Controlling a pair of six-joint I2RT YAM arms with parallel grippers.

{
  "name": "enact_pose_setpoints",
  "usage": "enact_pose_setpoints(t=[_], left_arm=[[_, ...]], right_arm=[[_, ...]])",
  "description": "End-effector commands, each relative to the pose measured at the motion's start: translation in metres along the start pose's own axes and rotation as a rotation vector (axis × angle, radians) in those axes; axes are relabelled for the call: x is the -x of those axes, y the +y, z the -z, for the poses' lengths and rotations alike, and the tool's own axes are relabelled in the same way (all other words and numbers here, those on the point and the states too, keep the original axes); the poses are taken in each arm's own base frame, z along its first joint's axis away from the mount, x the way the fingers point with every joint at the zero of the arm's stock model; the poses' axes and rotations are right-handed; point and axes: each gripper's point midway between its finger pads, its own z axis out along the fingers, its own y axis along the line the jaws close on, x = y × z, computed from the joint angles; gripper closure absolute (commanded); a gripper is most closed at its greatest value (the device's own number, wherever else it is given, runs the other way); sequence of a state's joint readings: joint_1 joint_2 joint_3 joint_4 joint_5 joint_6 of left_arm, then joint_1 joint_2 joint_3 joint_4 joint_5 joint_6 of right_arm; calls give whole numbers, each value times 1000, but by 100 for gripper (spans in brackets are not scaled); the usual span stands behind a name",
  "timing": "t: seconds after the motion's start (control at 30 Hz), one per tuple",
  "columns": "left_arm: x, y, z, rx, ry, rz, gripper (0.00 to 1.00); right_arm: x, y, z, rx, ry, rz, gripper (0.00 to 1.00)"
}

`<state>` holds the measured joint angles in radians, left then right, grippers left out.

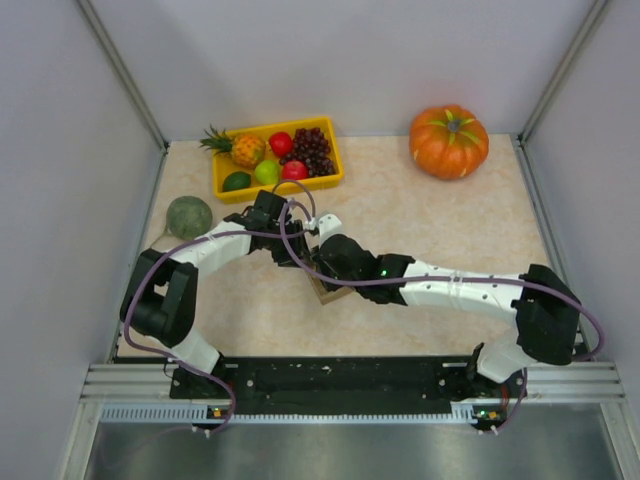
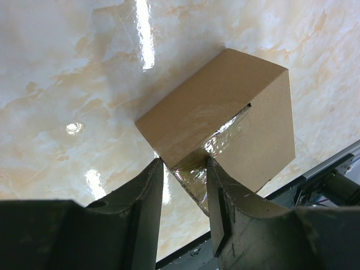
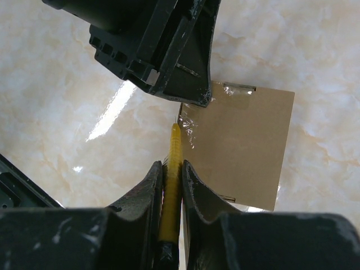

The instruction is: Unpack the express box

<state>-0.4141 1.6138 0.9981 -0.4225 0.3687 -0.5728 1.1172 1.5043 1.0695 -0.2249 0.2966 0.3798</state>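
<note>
Evidently the express box (image 2: 225, 107), lying at the middle of the bench (image 2: 67, 67), is steadied by the left pincer (image 2: 183, 169) clamped across its taped corner, seemingly so that the thin yellow tool (image 3: 175, 140) gripped in the right pincer (image 3: 172, 169) can be driven into the tape (image 2: 228, 130).

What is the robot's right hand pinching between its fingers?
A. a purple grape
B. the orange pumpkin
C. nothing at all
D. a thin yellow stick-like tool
D: in the right wrist view, the right gripper is closed on a thin yellow tool that points at the taped corner of the express box.
</note>
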Motion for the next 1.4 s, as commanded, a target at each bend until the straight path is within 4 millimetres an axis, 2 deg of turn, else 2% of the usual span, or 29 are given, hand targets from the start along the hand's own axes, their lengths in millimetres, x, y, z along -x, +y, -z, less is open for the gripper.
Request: enact_pose_setpoints(t=[0.0,0.37,0.7,1.37], left_arm=[[-10,25,-1,102,6,-17,61],[-11,26,-1,107,4,-6,62],[-11,28,-2,119,5,2,63],[-12,37,-4,164,7,26,64]], right_arm=[[27,6,4,-22,-67,-57,100],[20,2,2,-39,-46,-61,100],[8,9,-2,-7,4,-62,100],[-14,8,16,-15,79,-81,100]])
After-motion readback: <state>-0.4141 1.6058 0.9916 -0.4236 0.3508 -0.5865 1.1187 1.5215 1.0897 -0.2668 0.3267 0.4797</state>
